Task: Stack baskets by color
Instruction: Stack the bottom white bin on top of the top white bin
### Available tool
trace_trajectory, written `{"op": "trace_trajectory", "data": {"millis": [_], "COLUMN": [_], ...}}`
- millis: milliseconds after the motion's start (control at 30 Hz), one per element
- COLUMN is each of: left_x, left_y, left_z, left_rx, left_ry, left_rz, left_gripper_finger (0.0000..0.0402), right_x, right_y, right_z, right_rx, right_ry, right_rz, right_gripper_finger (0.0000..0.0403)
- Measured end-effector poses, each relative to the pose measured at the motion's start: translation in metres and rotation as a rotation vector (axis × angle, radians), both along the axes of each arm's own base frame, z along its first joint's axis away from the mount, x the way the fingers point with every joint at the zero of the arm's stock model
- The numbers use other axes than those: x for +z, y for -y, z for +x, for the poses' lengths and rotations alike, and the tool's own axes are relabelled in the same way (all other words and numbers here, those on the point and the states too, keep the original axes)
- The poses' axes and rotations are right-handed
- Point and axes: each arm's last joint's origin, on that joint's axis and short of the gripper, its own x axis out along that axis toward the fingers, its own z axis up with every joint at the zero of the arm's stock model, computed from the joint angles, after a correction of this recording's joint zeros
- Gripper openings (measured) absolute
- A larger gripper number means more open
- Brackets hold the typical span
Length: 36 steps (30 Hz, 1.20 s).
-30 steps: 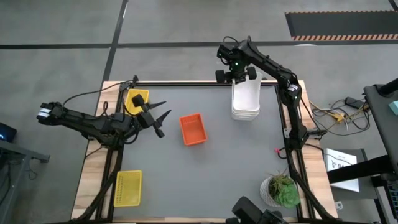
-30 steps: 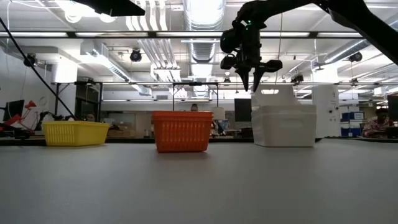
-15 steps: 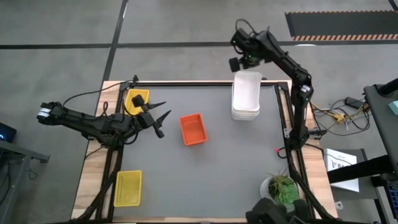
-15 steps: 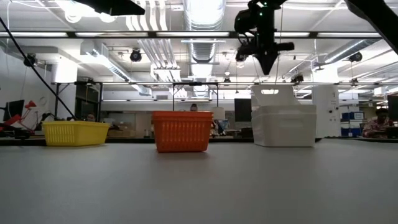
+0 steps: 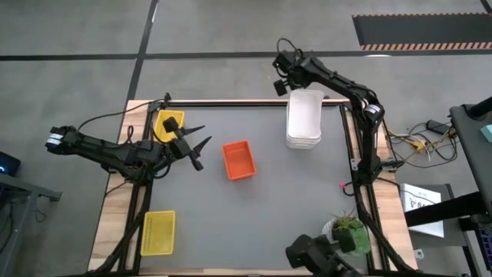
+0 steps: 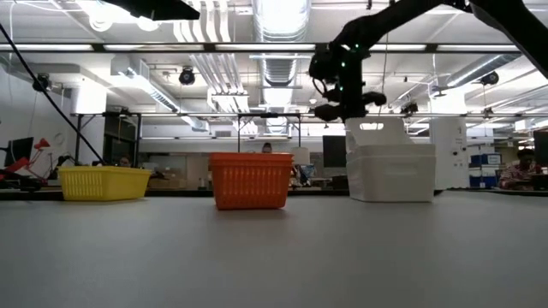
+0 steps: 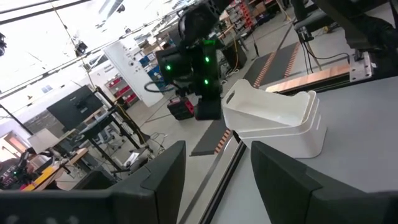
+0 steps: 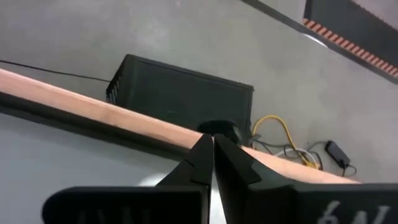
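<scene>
Claws first: the right claw hung above the far edge of the bench, just beside the far end of the white basket stack, its two fingers pressed flat together with nothing between them. From the low view that claw sat in the air a little above and to the left of the white stack, not touching it. The left claw waited over the left part of the bench, fingers spread wide and empty, pointing toward the white stack at the far edge, with a clear gap between them. In the left wrist view the two dark fingers stood well apart, and beyond them the white stack showed with the right arm's wrist close at its end.

Behind the left claw, a yellow basket lay at the far left of the bench, partly covered by the arm. A second yellow basket rested well apart from it at the near left edge. The white baskets sat nested one in another at the far right. A potted green plant stood in the near right corner.
</scene>
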Motion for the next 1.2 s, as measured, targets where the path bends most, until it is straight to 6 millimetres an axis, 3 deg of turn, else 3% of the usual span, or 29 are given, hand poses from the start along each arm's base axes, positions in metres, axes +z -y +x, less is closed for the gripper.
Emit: {"op": "trace_trajectory", "data": {"millis": [167, 300, 433, 567, 767, 967, 1200], "left_x": [0.0, 0.0, 0.0, 0.0, 0.002, 0.004, 0.01], "left_y": [0.0, 0.0, 0.0, 0.0, 0.0, 0.0, 0.0], "left_z": [0.0, 0.0, 0.0, 0.0, 0.0, 0.0, 0.0], "left_rx": [0.0, 0.0, 0.0, 0.0, 0.0, 0.001, 0.0], "left_ry": [-0.003, -0.003, -0.005, -0.009, 0.0, 0.008, 0.028], "left_rz": [0.003, 0.003, 0.004, 0.01, 0.008, 0.006, 0.001], "left_gripper_finger": [0.0166, 0.0166, 0.0166, 0.0166, 0.0166, 0.0166, 0.0166], "right_x": [-0.017, -0.011, 0.021, 0.057, 0.088, 0.092, 0.075], "right_y": [0.002, 0.003, 0.001, -0.01, -0.024, -0.021, -0.015], "right_z": [0.004, 0.007, 0.005, -0.004, -0.035, -0.047, -0.044], "right_rx": [0.031, 0.078, 0.154, 0.299, 0.619, 0.888, 1.049], "right_ry": [0.004, 0.009, 0.009, 0.009, -0.075, -0.187, -0.267], "right_rz": [-0.021, -0.055, -0.077, 0.04, 0.276, 0.279, 0.316], "right_gripper_finger": [0.0008, 0.0008, 0.0008, 0.0012, 0.0064, 0.0119, 0.0129]}}
